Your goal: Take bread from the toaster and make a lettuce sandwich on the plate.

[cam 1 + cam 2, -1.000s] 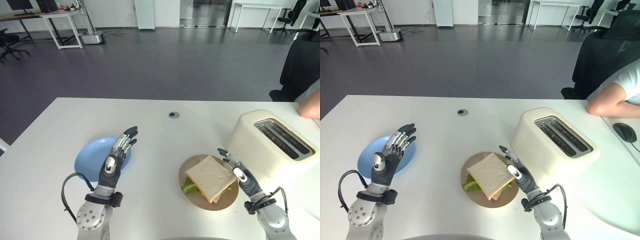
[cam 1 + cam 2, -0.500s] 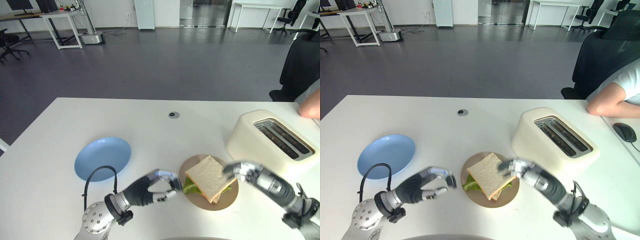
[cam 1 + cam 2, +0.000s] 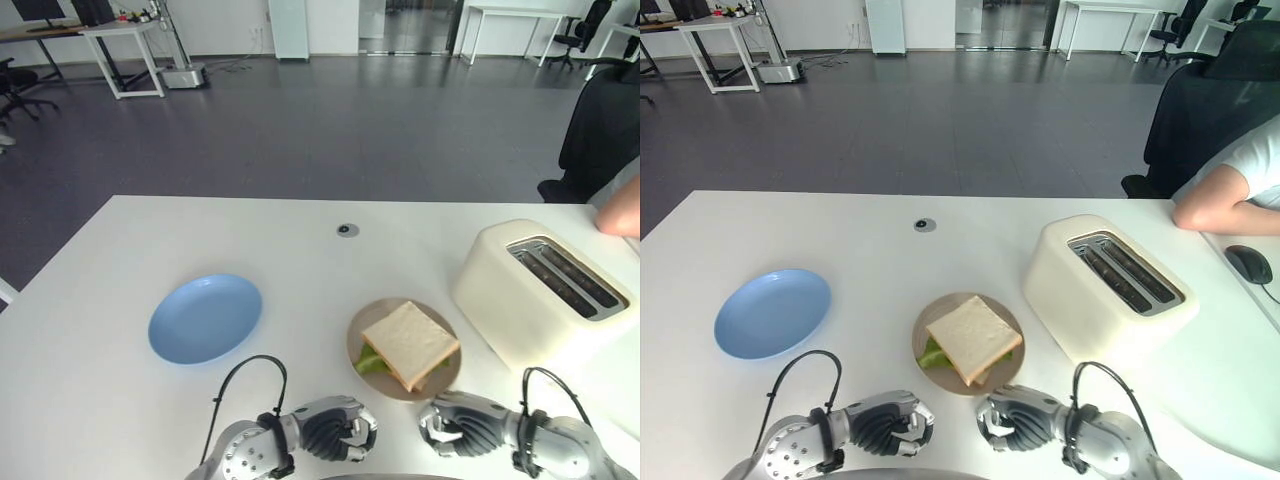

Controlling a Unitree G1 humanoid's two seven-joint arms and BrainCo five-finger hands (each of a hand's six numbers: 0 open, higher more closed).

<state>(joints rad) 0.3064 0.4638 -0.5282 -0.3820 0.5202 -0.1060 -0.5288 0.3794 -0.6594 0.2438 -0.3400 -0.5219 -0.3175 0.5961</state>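
While both arms sit low at the bottom edge of the frame, the left hand (image 3: 335,432) and the right hand (image 3: 462,430) are each curled into a fist with nothing in it. The two fists face one another, near each other but apart, over the near edge of the white counter (image 3: 110,270).

Just above them, a little right of centre, sits the brown plate (image 3: 352,343) with the sandwich (image 3: 410,343) on it. Its top slice of bread (image 3: 412,336) lies flat and turned cornerwise, and green lettuce (image 3: 369,362) pokes out from under the lower left edge. Neither hand touches the plate.

At the right of the frame, just beside the plate, stands the cream toaster (image 3: 520,310), its two slots facing up. Over on the left, well apart from the sandwich, lies a blue plate (image 3: 205,318). A small round fitting (image 3: 347,230) is set into the counter higher up, near centre, and a dark mouse (image 3: 1248,264) rests at the far right edge.
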